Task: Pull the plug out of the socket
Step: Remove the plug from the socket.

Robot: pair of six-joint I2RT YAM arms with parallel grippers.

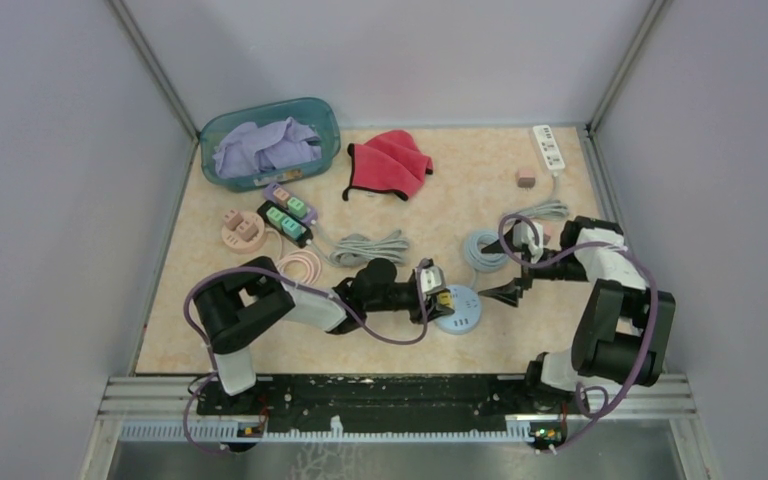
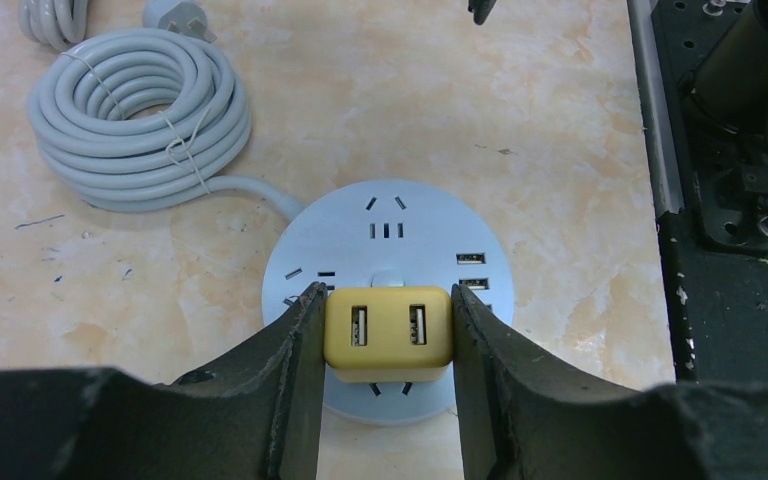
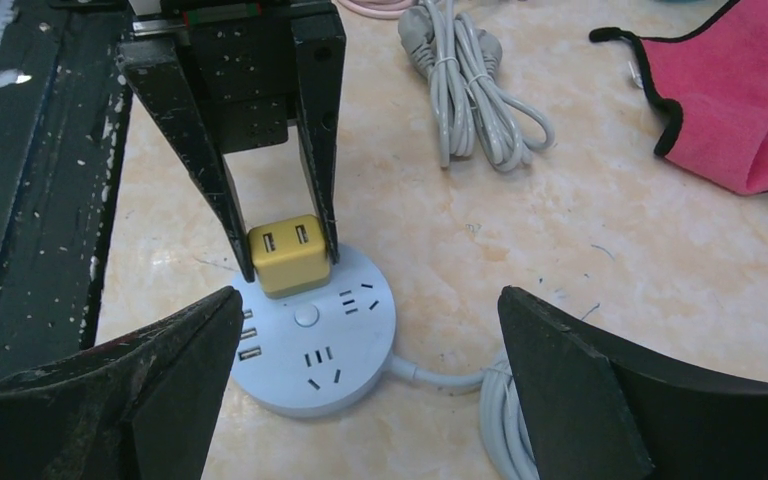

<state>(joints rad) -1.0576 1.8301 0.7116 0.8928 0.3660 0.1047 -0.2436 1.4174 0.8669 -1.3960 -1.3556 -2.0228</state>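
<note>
Left gripper (image 2: 386, 325) clamped on both sides of yellow plug (image 2: 388, 338). Plug upright on round socket (image 2: 390, 222), near its edge. Right gripper (image 3: 368, 300) spread wide, empty, just beside socket.

**Smooth Plastic, Scuffed Fingers**

The yellow plug (image 2: 388, 330) was smooth, faintly glossy plastic, and the socket (image 2: 430, 215) was matt. Fingers (image 2: 285, 390) of the left gripper (image 2: 384, 310) looked rough, scuffed black. At eleven o'clock from the socket lay a soft red cloth (image 1: 390, 163) on the stone-patterned table (image 1: 440, 200).
</note>
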